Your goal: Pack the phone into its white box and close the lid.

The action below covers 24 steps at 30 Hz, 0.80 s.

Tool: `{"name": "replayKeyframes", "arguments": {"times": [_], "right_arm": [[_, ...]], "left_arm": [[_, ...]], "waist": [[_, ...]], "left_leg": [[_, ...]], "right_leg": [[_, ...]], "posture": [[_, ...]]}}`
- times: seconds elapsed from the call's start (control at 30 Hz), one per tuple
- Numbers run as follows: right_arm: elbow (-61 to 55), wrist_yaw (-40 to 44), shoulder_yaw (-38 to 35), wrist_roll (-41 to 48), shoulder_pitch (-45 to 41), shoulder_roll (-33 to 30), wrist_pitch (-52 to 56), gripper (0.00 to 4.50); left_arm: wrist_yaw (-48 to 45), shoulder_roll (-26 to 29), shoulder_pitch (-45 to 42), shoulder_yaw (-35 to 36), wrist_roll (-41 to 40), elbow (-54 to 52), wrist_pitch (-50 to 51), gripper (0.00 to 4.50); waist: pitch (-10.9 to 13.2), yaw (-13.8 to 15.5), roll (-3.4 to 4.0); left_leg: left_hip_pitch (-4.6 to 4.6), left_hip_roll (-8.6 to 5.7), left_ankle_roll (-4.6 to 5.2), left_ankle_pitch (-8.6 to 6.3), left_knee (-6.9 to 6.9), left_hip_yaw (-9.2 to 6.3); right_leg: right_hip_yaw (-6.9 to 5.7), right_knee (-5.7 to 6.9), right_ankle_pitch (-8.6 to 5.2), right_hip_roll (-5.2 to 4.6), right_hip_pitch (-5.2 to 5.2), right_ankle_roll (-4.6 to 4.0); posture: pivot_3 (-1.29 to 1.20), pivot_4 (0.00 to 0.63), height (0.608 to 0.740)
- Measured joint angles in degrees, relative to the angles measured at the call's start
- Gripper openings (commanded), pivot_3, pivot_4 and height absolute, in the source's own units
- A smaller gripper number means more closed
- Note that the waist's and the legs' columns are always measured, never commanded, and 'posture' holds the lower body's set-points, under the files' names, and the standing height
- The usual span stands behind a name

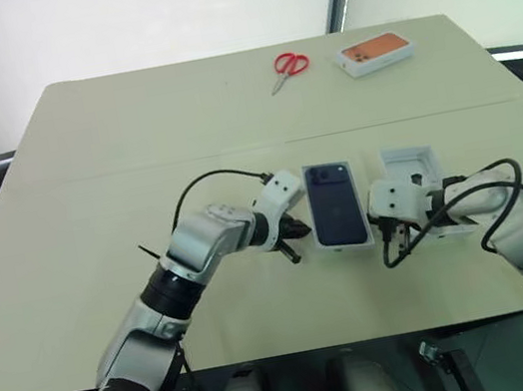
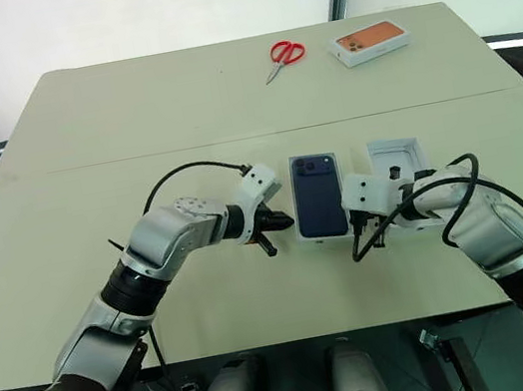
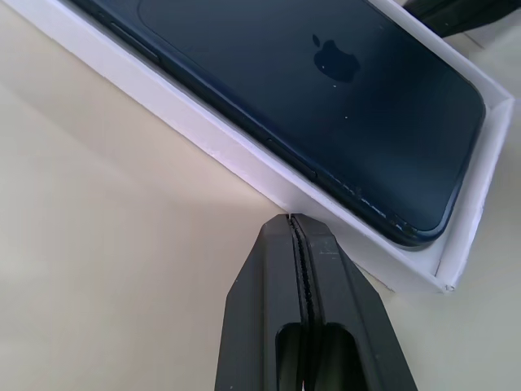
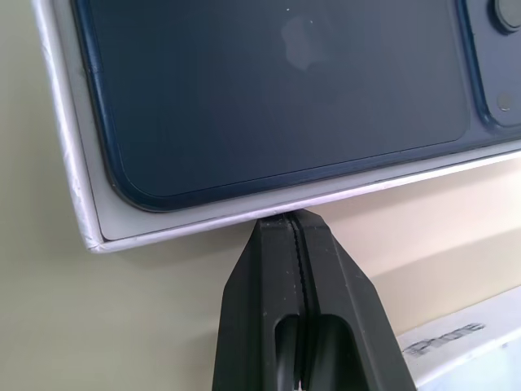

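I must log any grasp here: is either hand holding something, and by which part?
Nothing is held. The left hand and right hand are shut and empty, each beside the shallow white cardboard tray containing the slim dark navy-blue smartphone.

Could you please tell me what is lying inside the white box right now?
The phone lies flat inside the white box, back and camera cluster facing up. The box floor beneath it is covered.

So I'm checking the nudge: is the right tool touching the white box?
Touching. In the right wrist view the shut right tool has its tip against the white box wall.
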Motion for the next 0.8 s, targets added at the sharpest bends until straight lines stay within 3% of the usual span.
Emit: {"name": "replayKeyframes", "arguments": {"times": [0.37, 0.8], "right_arm": [[-2.9, 1.2, -0.9, 1.0, 2.3, -1.5, 1.3, 0.00], [-5.6, 2.6, -2.1, 2.2, 4.9, -3.6, 1.7, 0.00]], "left_arm": [[-5.5, 2.3, 2.4, -3.1, -0.1, -7.8, 4.0, 0.04], [-5.7, 2.1, 2.7, -3.4, 0.0, -8.1, 4.1, 0.04]], "waist": [[0.0, 0.0, 0.01], [0.0, 0.0, 0.01]], "left_leg": [[0.03, 0.03, 0.02, -0.01, 0.01, -0.01], [0.04, 0.02, 0.31, -0.18, 0.03, -0.02]], "right_leg": [[0.00, 0.00, -0.01, 0.00, 0.05, 0.01], [0.00, 0.00, -0.01, -0.02, 0.08, 0.01]], "posture": [[0.00, 0.150, 0.697], [0.00, 0.150, 0.697]]}}
